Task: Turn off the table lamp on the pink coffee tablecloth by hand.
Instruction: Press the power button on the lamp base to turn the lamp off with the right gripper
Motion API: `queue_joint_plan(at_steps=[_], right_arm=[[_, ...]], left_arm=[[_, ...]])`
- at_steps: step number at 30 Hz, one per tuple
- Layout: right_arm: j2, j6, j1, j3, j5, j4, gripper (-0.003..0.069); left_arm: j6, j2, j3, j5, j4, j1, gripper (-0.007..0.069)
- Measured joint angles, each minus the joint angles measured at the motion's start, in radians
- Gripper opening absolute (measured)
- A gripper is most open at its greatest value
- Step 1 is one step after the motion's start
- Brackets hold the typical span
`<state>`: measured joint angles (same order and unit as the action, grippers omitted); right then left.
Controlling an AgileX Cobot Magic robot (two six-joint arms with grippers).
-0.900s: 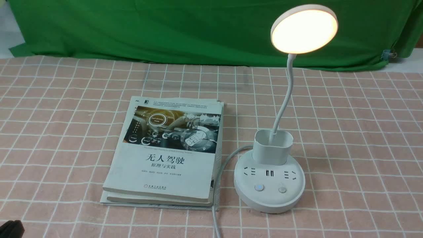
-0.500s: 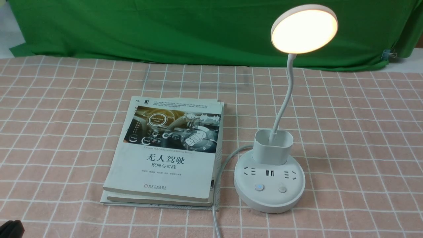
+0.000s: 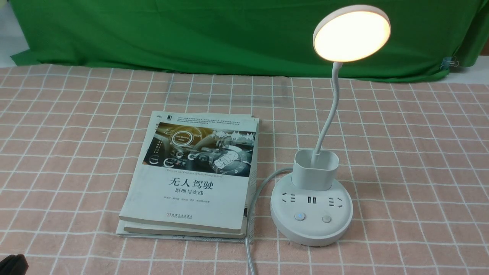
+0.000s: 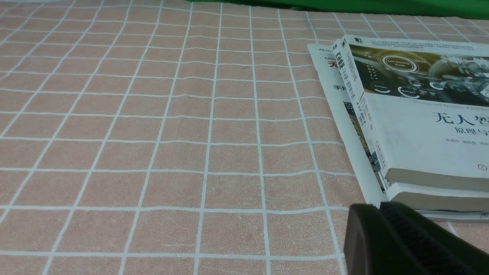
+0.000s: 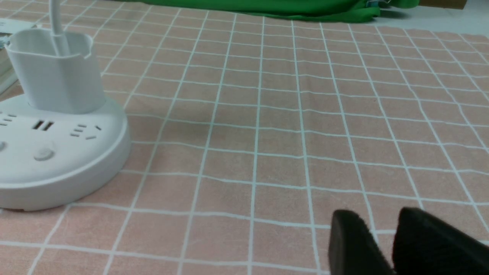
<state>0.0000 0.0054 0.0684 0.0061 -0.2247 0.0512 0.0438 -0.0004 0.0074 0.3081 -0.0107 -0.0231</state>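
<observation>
The table lamp point(image 3: 315, 172), white with a glowing disc head, is standing right of centre on the salmon-pink gridded tablecloth point(image 3: 420, 152). I am holding still: right gripper point(image 5: 386, 233) slightly parted, empty; left gripper point(image 4: 382, 217) apparently closed. Next: pressing a round base button point(image 3: 300, 217).

The white table lamp point(image 3: 315, 172) is stood upright and lit on the pink grid tablecloth point(image 3: 420, 152); the right gripper point(image 5: 380, 225) is held apart from its base, fingers slightly parted.
</observation>
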Motion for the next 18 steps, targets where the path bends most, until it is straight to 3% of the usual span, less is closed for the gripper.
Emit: queue_joint_plan(at_steps=[14, 16, 18], right_arm=[[0.000, 0.006, 0.000, 0.000, 0.022, -0.005, 0.0239], [0.000, 0.035, 0.000, 0.000, 0.049, -0.022, 0.0239], [0.000, 0.171, 0.000, 0.000, 0.145, -0.061, 0.0239]], left_arm=[[0.000, 0.000, 0.000, 0.000, 0.000, 0.000, 0.0006], [0.000, 0.000, 0.000, 0.000, 0.000, 0.000, 0.0006], [0.000, 0.000, 0.000, 0.000, 0.000, 0.000, 0.0006]])
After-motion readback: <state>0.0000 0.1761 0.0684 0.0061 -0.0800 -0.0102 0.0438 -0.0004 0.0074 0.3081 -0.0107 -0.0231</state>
